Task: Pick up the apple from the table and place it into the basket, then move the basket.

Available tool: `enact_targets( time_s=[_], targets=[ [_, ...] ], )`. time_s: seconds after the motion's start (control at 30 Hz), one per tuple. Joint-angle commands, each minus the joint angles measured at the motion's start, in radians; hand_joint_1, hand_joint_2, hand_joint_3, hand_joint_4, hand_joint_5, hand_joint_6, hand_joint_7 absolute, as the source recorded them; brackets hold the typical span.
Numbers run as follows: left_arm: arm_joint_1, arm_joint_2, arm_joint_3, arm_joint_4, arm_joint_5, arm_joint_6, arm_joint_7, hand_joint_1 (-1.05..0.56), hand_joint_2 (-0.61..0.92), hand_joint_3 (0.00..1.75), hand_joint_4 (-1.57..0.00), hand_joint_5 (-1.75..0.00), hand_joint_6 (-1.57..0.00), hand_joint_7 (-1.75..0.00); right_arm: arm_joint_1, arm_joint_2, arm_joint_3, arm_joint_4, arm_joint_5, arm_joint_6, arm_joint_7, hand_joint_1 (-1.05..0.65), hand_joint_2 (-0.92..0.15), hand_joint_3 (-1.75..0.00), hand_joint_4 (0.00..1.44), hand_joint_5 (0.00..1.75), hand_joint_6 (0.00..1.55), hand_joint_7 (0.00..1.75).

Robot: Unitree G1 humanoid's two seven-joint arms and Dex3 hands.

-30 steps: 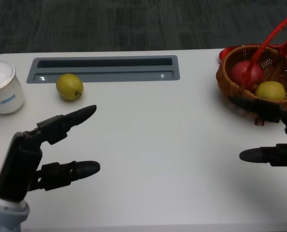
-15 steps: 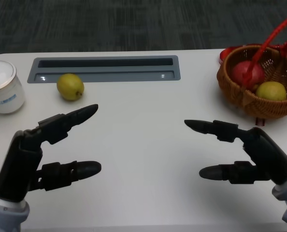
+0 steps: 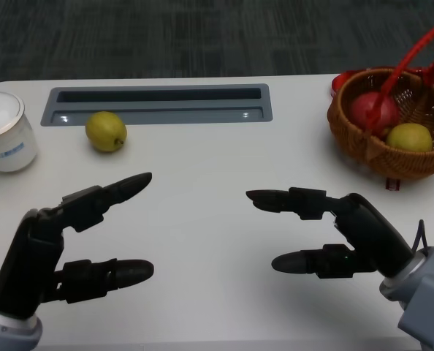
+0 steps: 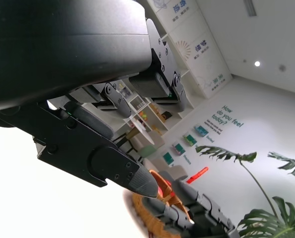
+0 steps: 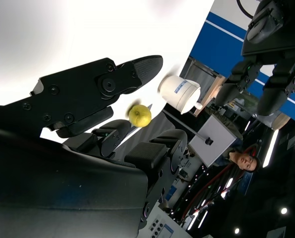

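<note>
Leftward from the basket [image 3: 392, 131] the right hand [image 3: 334, 230] has come, empty, fingers spread; left hand [image 3: 71, 238] likewise empty over the desk [image 3: 202, 161].

A white jar [image 3: 4, 131] stands at the table's [image 3: 217, 161] left edge, beside a grey recessed tray [image 3: 158, 104].

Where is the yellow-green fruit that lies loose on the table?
In the head view, the yellow-green fruit lies at the table's far left, just before the grey slot, right of the white jar.
</note>
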Motion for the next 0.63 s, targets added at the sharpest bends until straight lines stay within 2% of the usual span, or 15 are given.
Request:
enact_targets(
  time_s=[0.03, 0.4, 0.63],
  targets=[
    [0.016, 0.013, 0.008, -0.022, -0.017, -0.006, -0.013, -0.51, 0.74, 0.00, -0.74, -0.01, -0.69, -0.01, -0.026, 0.003, -0.001, 0.017, -0.005, -0.003, -0.001, -0.43, -0.81, 0.00, 0.72, 0.01, 0.64, 0.00],
    [0.016, 0.000, 0.014, -0.020, -0.004, -0.014, -0.010, -0.47, 0.73, 0.00, -0.75, -0.01, -0.71, -0.01, -0.037, 0.007, -0.002, 0.006, 0.000, 0.002, 0.016, -0.28, -0.81, 0.00, 0.71, 0.00, 0.64, 0.00],
    [0.011, -0.001, 0.017, -0.020, -0.002, -0.010, -0.009, -0.46, 0.73, 0.00, -0.76, -0.01, -0.71, -0.01, -0.042, 0.009, -0.006, 0.004, 0.009, 0.001, 0.030, -0.26, -0.81, 0.00, 0.71, 0.00, 0.64, 0.00]
  ],
)
